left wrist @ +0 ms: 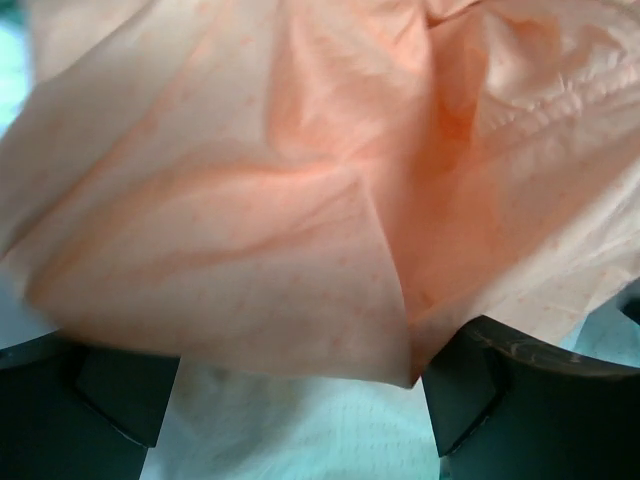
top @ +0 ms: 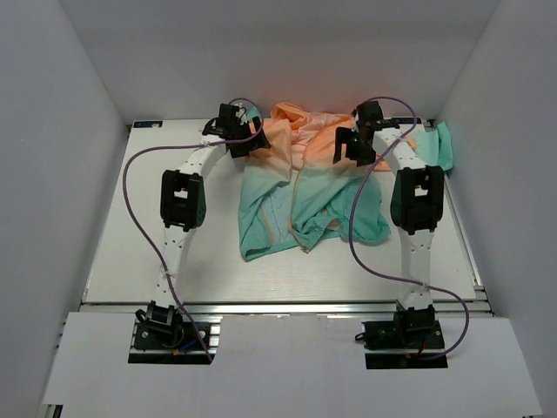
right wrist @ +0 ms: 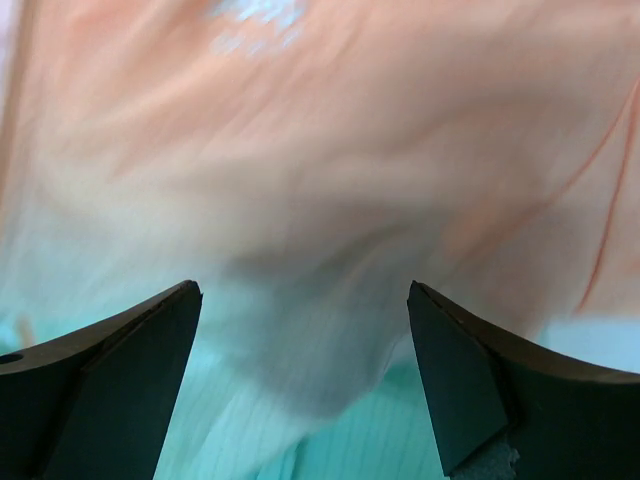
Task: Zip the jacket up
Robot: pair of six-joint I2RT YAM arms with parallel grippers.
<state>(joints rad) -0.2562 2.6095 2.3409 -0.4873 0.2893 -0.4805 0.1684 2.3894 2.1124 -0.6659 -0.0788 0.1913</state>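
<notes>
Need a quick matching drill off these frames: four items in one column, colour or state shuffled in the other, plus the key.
Column one:
1. left gripper
2. jacket hem
3. jacket far end
4. table

Column two:
A. peach-orange
B. light grey
C. open
D. teal

Pairs: 1-C, 2-D, 3-A, 4-B

My jacket [top: 300, 187] lies crumpled and unzipped at the far middle of the tabletop [top: 261, 270]. It is peach-orange at the far end and fades to teal at the near hem. One teal sleeve end reaches far right.
</notes>
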